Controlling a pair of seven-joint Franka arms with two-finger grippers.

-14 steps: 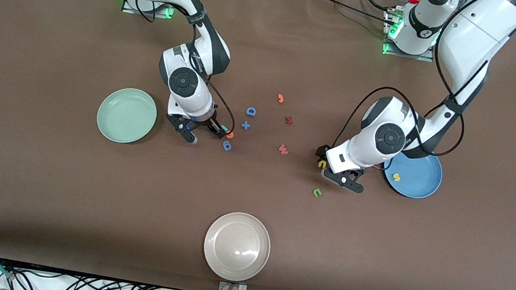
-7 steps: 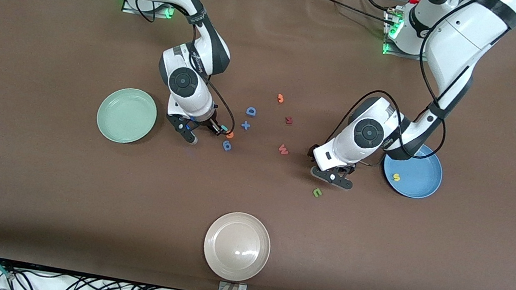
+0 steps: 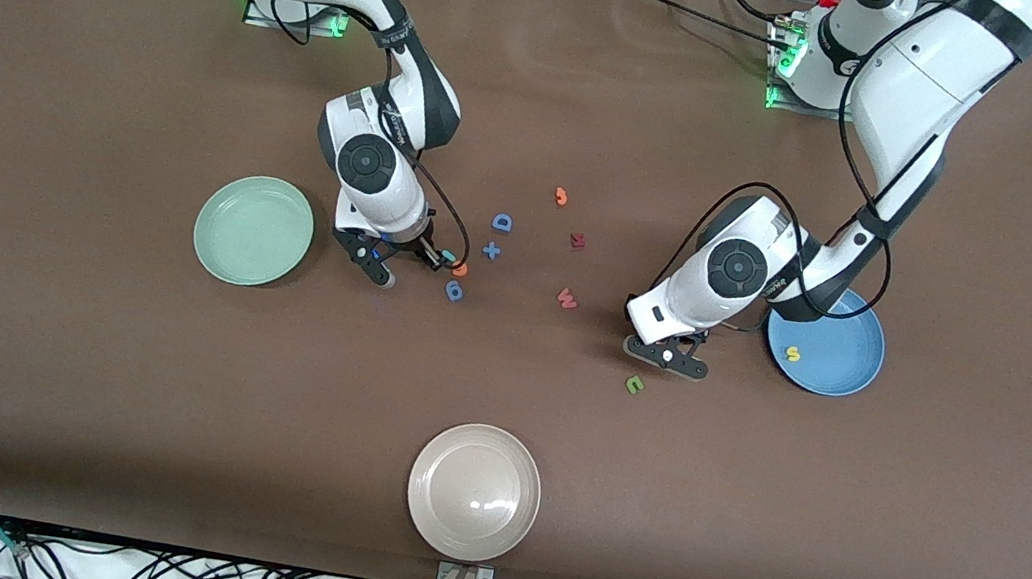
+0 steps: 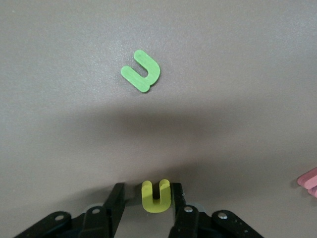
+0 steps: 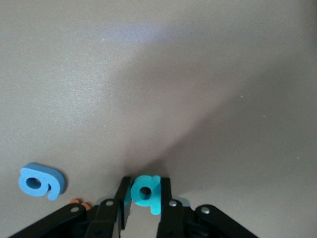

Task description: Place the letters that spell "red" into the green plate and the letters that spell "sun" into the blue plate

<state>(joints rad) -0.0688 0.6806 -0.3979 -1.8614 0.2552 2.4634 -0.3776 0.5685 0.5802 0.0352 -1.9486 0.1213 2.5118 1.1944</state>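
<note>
Front view: left gripper (image 3: 666,353) sits low at the table, beside the blue plate (image 3: 852,377) and toward the middle of the table from it. The plate already holds a yellow s (image 3: 794,353). Green n (image 3: 634,384) lies on the cloth just nearer the camera than this gripper. Left arm reaches down steeply from its base, wrist bent low. Right gripper (image 3: 405,264) is also low, between the green plate (image 3: 222,258), which holds no letters, and a cluster of letters: orange e (image 3: 460,269) touching or just beside its fingertip, a blue 9-shaped letter (image 3: 454,291) slightly nearer the camera. Judgement: each arm is the nearer one to its own plate, so the carry is a short sideways swing after a lift.

Left wrist view: fingers are closing on the yellow u (image 4: 156,196), its two legs pointing away from the gripper. Green n lies well ahead on the bare cloth.

Right wrist view: fingers are clamped on a teal d (image 5: 145,191), stem running along the gap between them. The blue letter lies apart, off to one side; an orange sliver shows near it.
</note>
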